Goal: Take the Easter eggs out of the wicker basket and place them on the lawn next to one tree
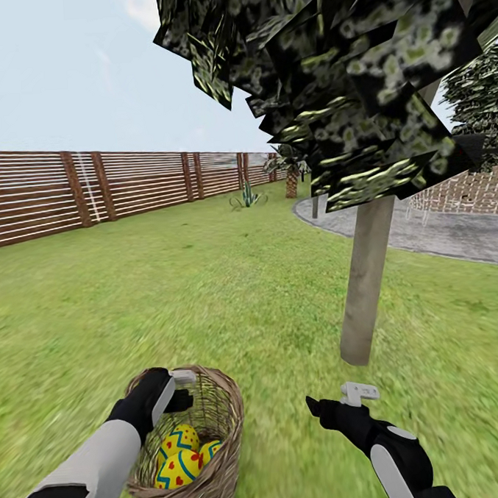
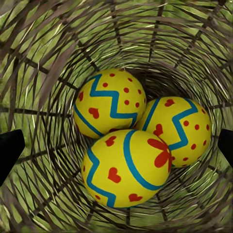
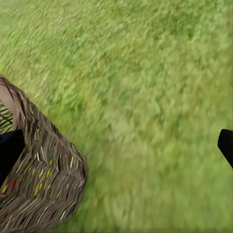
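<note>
Easter eggs (image 2: 124,145), all three, sit touching in the bottom of the wicker basket (image 1: 223,420), which stands on the lawn (image 1: 135,307) at our near left. We see our left tool (image 1: 180,386) over the basket's rim, above the eggs; in the left wrist view its dark fingertips (image 2: 9,153) show spread wide at either side of the eggs, gripping nothing. Our right tool (image 1: 339,402) hovers over bare grass to the basket's right, also spread and empty; the basket's outer wall (image 3: 48,179) sits just beside one fingertip. Open grass lies between basket and tree (image 1: 365,286), whose trunk rises just ahead on the right. Farther out: paved patio edge (image 1: 425,238) on the right, wooden fence (image 1: 90,189) along the left, small palm (image 1: 292,176) far back.
</note>
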You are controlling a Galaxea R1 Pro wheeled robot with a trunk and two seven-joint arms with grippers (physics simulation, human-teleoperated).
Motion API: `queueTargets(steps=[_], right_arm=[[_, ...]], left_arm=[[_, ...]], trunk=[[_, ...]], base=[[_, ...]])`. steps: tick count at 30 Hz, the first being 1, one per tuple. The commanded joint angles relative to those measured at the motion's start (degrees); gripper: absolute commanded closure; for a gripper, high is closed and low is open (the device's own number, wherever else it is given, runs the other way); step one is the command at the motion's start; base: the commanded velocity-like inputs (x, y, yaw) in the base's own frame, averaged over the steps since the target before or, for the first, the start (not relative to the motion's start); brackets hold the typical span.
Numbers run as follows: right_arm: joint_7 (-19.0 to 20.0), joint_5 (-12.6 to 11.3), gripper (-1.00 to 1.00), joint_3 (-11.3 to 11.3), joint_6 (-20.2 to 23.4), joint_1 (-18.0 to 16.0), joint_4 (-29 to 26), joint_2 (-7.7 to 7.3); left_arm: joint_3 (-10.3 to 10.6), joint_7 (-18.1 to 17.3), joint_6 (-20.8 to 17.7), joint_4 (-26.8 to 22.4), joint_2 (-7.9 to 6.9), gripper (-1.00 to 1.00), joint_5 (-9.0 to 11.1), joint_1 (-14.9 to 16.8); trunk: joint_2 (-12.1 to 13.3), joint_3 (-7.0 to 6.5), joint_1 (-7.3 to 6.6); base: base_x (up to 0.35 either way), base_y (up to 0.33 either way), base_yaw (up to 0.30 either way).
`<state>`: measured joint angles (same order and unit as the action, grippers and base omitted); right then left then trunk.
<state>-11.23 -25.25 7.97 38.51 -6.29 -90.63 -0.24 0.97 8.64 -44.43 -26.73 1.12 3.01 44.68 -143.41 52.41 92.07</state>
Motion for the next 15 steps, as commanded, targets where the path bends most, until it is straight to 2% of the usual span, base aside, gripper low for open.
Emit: queueTargets(steps=[1,8,15], right_arm=[[-0.55,-0.59,-1.0,0.06,0.15,-0.04,-0.07,-0.03],[-0.55,-0.58,-1.0,0.03,0.16,-0.04,-0.07,-0.03],[-0.55,-0.51,-1.0,0.03,0.16,-0.04,-0.07,-0.03]], left_arm=[[0.1,0.38,-0.52,-0.08,0.02,-1.0,0.28,0.17],[0.14,0.57,-3.26,-0.32,0.07,-1.0,-0.03,0.69],[0.33,0.4,-3.77,-0.23,0.03,-1.0,0.05,0.81]], trunk=[[-0.03,0.06,-0.01],[-0.03,0.06,-0.01],[-0.12,1.61,0.17]], base=[[0.0,0.0,0.0],[0.0,0.0,0.0],[0.0,0.0,0.0]])
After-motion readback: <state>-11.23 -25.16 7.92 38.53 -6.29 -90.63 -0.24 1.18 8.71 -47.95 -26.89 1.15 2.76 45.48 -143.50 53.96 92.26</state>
